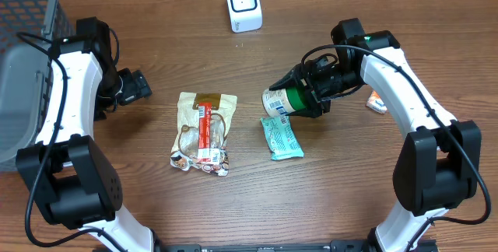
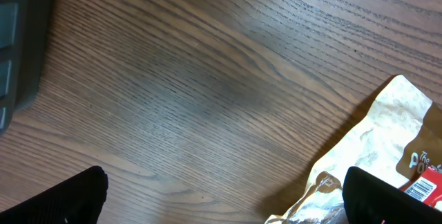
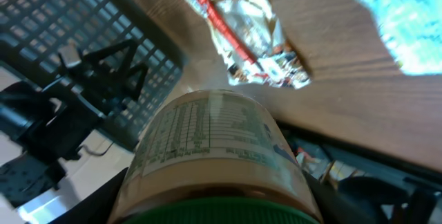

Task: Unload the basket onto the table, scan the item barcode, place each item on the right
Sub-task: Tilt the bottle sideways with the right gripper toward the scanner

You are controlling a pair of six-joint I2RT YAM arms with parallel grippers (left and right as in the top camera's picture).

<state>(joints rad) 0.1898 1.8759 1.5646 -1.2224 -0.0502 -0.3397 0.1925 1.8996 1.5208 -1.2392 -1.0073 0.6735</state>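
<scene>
- Wooden table (image 1: 156,205), brown grain, is seen under everything.
- Grey mesh basket (image 1: 31,3) is placed at the far left edge and is cropped by the overhead view.
- Tan snack pouch (image 1: 187,139) is laid flat near the table centre, with crinkled foil at its near end.
- Red wrapped bar (image 1: 205,127) is laid lengthwise on the pouch, touching it.
- Teal wrapped bar (image 1: 281,138) is laid flat just right of the pouch, apart from it.
- Small orange-and-white packet (image 1: 377,103) is seen at the right, well apart from the teal bar; its print cannot be read.
</scene>
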